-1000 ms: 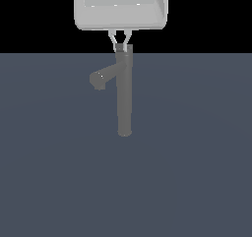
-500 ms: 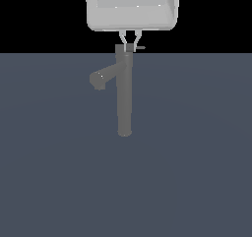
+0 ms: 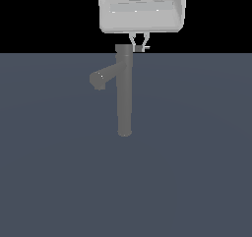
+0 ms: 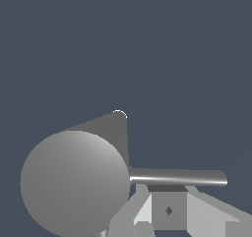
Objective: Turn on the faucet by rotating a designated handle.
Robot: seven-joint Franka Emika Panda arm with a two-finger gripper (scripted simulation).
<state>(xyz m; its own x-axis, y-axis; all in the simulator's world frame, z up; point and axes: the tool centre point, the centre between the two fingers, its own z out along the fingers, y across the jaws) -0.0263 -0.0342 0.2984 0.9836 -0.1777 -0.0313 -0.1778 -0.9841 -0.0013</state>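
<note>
My gripper (image 3: 139, 46) hangs just above the faucet (image 3: 124, 91) top, beside the cap. The handle (image 4: 177, 176) juts sideways from the cap, right against my fingers (image 4: 143, 212); jaw width: can't tell.

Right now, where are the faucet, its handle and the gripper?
faucet (image 3: 124, 98): exterior view, middle of the upright column.
handle (image 4: 177, 176): wrist view, midway along the thin rod.
gripper (image 3: 139, 43): exterior view, between the fingertips, beside the column's top.
</note>
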